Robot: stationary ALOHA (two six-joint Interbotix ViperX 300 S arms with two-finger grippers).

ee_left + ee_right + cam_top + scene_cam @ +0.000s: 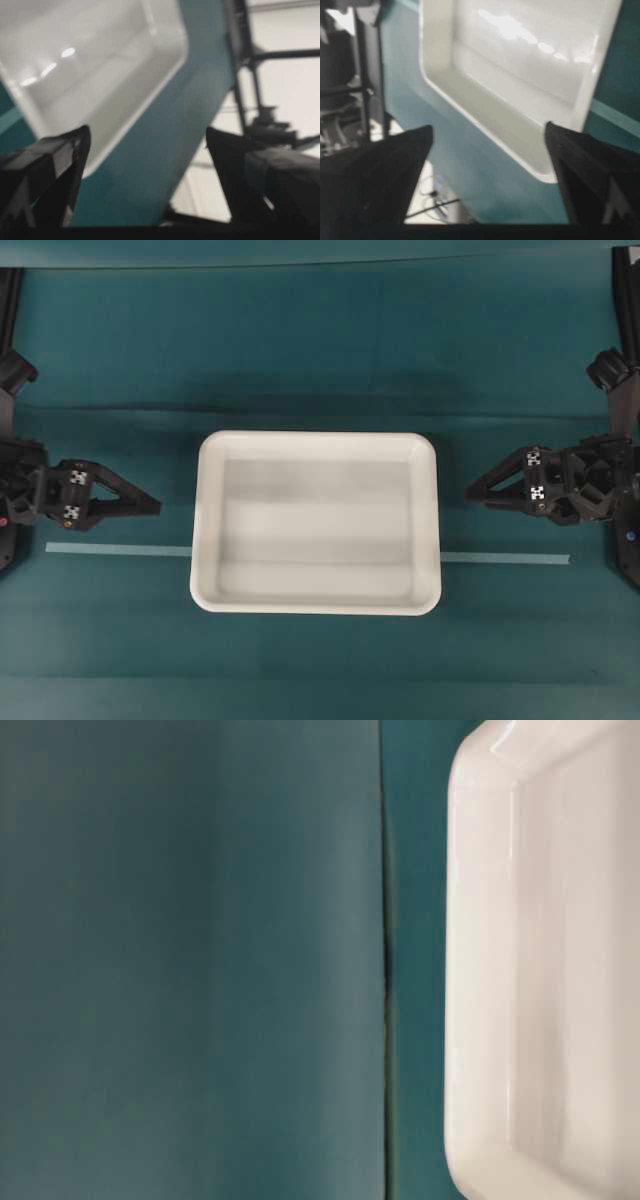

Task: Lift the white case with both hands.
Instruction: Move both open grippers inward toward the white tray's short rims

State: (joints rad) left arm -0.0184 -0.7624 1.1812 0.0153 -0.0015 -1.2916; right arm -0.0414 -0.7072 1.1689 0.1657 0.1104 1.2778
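The white case (318, 522) lies flat and empty in the middle of the teal table; it also shows as the white case (560, 960) at table level. My left gripper (157, 507) sits left of it, a short gap from its left rim, pointing at it. My right gripper (468, 496) mirrors this on the right. In the left wrist view the left gripper (147, 131) has its jaws wide apart with only cloth between, the case (100, 65) ahead. The right gripper (488, 127) is likewise open and empty before the case (520, 60). From overhead the fingertips look closer together.
A pale tape strip (115, 550) runs across the table, passes under the case and continues on the right (505, 559). The teal cloth has a fold line (384, 970). A black frame post (240, 45) stands past the table edge.
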